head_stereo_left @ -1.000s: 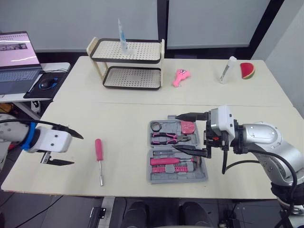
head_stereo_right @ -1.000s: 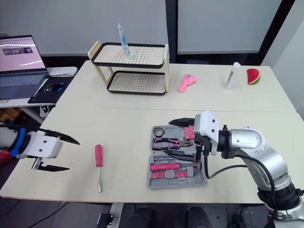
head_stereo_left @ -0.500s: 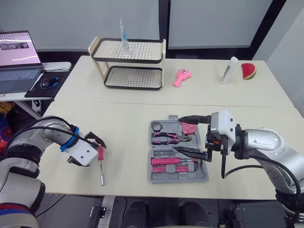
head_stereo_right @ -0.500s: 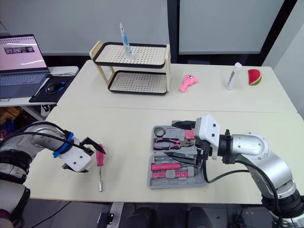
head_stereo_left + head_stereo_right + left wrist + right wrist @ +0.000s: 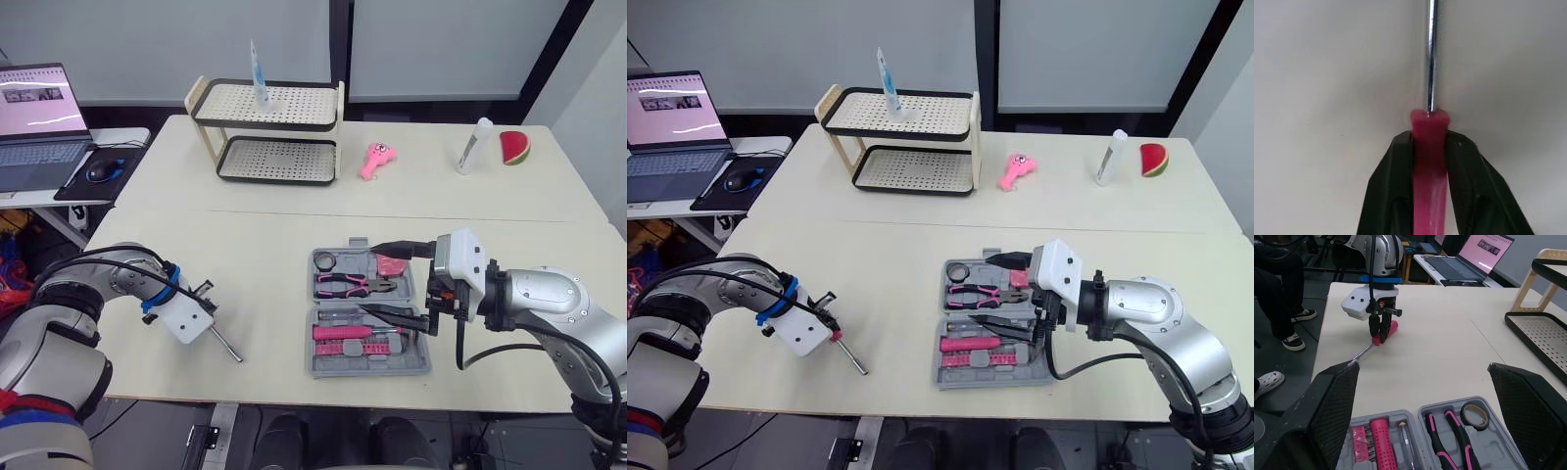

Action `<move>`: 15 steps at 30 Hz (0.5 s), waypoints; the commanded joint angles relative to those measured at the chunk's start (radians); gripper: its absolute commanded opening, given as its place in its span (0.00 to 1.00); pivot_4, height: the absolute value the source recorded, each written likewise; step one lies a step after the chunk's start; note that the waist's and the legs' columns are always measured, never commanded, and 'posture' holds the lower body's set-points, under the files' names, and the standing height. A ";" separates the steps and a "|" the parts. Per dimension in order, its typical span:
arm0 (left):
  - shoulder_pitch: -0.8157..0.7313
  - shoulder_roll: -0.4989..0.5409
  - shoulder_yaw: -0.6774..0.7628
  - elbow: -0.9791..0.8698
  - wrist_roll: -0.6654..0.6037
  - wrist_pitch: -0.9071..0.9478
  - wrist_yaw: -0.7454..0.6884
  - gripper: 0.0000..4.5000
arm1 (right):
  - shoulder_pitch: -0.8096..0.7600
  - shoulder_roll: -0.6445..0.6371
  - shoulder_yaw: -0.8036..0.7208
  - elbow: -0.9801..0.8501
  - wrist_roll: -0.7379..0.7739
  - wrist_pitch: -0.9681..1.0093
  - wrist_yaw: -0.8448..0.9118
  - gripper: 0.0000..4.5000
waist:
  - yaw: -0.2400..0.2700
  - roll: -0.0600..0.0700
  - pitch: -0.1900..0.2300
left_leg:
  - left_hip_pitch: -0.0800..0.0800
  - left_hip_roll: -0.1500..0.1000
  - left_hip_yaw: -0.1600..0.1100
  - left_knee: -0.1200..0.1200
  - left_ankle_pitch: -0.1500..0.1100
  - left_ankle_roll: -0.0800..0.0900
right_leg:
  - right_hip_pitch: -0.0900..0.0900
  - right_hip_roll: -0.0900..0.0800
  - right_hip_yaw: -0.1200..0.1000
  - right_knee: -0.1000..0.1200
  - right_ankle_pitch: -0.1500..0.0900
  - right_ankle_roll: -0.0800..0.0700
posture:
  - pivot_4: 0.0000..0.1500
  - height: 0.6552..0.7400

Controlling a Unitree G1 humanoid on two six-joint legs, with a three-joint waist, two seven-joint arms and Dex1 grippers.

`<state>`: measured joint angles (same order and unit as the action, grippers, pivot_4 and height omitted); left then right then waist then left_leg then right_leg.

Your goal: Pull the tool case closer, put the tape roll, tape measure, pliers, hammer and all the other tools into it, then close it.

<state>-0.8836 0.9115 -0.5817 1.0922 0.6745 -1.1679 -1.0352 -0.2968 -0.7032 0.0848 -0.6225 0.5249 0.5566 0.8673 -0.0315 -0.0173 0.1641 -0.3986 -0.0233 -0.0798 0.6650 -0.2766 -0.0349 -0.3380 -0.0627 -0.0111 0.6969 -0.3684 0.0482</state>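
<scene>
Step in hand: as I judge it, getting the screwdriver (image 5: pixel 1431 63) off the table (image 5: pixel 274 235) and over to the tool case (image 5: pixel 370 371).
Left gripper (image 5: pixel 1429 139): its two black fingers (image 5: pixel 1393 191) pinch the pink handle near the end where the metal shaft begins.
Screwdriver: out at the robot's left, well apart from the case, with the shaft sloping down away from the gripper. I cannot tell whether the tip touches the table.
Tool case: lies open and flat near the front middle of the table. The pliers (image 5: pixel 353 286) and tape roll (image 5: pixel 326 261) sit in the far half, pink-handled tools in the near half.
Right gripper (image 5: pixel 400 278): fingers spread wide, holding nothing, hovering over the right side of the case.
Doing it well: lift until the tip is off the table before travelling, so it does not drag. Then turn the wrist so the shaft lies along a free slot in the case, lower it flat and only then let go.
Watch for: the right gripper crowds that side of the case, so the left arm should come in from the case's left edge.
</scene>
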 commanded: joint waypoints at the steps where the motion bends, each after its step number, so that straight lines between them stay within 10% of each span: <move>1: 0.003 -0.004 -0.015 0.016 0.003 -0.003 0.015 0.12 | -0.019 -0.011 -0.016 -0.022 0.008 -0.003 0.003 1.00 | 0.001 0.000 0.000 | 0.000 0.000 0.000 0.000 0.000 0.000 | 0.000 0.000 0.000 0.000 0.000 0.000 | 1.00 1.00; 9: 0.044 0.016 0.077 -0.012 -0.207 0.114 -0.138 0.12 | -0.011 -0.021 -0.018 -0.041 0.014 0.008 -0.001 1.00 | -0.001 0.000 0.000 | 0.000 0.000 0.000 0.000 0.000 0.000 | 0.000 0.000 0.000 0.000 0.000 0.000 | 1.00 1.00; 15: 0.230 0.107 0.264 -0.428 -0.562 0.592 -0.381 0.12 | 0.008 -0.030 -0.022 -0.068 0.020 0.027 -0.016 1.00 | -0.009 0.000 0.000 | -0.001 0.001 -0.001 0.000 0.000 -0.001 | -0.001 0.000 -0.001 0.000 0.000 0.000 | 1.00 1.00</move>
<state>-0.6677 0.9755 -0.3811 0.7855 0.2035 -0.6993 -1.3736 -0.2886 -0.7274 0.0828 -0.6499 0.5303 0.5842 0.8610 -0.0409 -0.0169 0.1640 -0.3995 -0.0221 -0.0814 0.6648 -0.2761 -0.0357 -0.3390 -0.0626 -0.0115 0.6974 -0.3684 0.0481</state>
